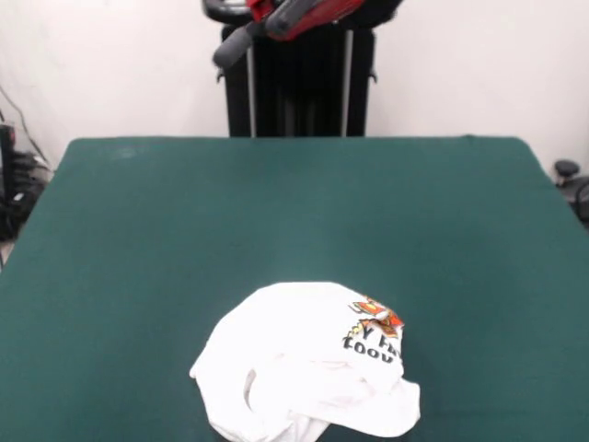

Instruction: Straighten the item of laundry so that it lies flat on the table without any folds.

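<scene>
The item of laundry is a small white garment lying crumpled near the table's front edge, about midway across. It is folded over on itself, with creases along its lower part. A red and orange print with black lettering shows at its upper right. The dark green table stretches well beyond it to the back and sides. Only part of the red and black arm shows at the top edge, drawn back above the pedestal. The gripper itself shows there too.
The black pedestal stands behind the table's far edge. Cables and dark equipment sit off the table's left side, and a dark object off its right side.
</scene>
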You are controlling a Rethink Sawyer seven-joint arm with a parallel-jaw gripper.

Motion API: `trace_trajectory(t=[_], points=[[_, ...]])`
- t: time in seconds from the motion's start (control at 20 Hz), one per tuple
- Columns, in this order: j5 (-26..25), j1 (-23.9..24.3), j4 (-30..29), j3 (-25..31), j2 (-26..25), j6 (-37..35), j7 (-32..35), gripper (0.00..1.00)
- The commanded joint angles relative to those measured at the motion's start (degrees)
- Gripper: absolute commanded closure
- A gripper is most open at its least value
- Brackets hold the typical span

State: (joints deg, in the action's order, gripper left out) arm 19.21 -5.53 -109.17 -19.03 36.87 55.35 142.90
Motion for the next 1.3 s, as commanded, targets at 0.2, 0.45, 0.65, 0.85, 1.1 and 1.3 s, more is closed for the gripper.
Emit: trace_trajectory(t=[0.2, 0.45, 0.65, 0.85, 1.1, 1.3], points=[[-11.18, 7.33, 8.94, 12.91, -6.02, -35.44, -3.29, 0.0], [-15.31, 11.63, 11.66, 17.82, -3.93, -62.92, -9.0, 0.0], [-15.78, 12.14, 10.82, 18.41, -1.0, -75.83, -7.16, 0.0], [-16.08, 9.31, 12.36, 15.04, 3.04, -87.76, -4.11, 0.0], [-20.23, 6.35, 16.14, 10.84, 5.48, -91.77, -3.12, 0.0], [-23.96, 4.91, 17.18, 8.61, 6.67, -90.19, -2.23, 0.0]])
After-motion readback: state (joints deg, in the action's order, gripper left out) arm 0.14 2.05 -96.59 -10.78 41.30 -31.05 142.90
